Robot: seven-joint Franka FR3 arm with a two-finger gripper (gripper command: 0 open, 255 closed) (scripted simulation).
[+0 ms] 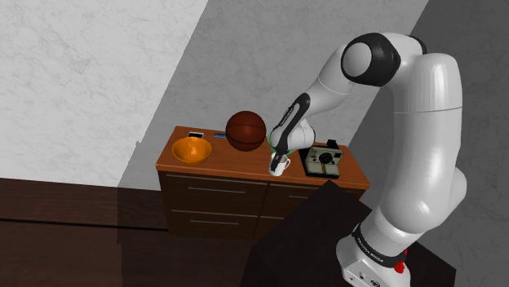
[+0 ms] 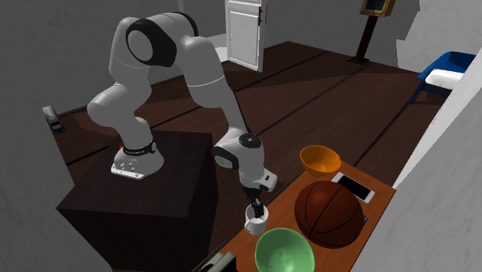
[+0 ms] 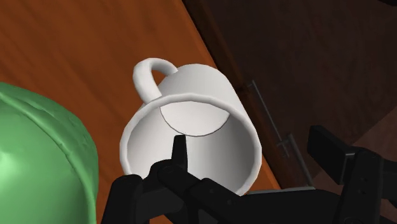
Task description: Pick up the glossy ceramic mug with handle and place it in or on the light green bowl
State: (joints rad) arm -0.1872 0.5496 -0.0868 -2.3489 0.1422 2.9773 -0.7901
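A glossy white mug (image 3: pixel 191 121) with a handle stands upright on the brown dresser top (image 1: pixel 236 159), near its front edge. My gripper (image 3: pixel 251 149) is open right over the mug. One finger reaches down inside the rim and the other stands well outside the wall, past the dresser's front edge. Neither clasps the mug. In the second exterior view the gripper (image 2: pixel 257 207) dips into the mug (image 2: pixel 256 222). The light green bowl (image 2: pixel 283 251) sits just beside the mug, on its handle side. In the shoulder view the mug (image 1: pixel 280 166) is under the hand.
A basketball (image 2: pixel 330 213) lies behind the green bowl. An orange bowl (image 1: pixel 191 150) and a phone (image 1: pixel 196 134) sit at the dresser's other end. A boxy camera (image 1: pixel 320 161) lies close to the mug. My dark stand (image 2: pixel 147 193) is beside the dresser.
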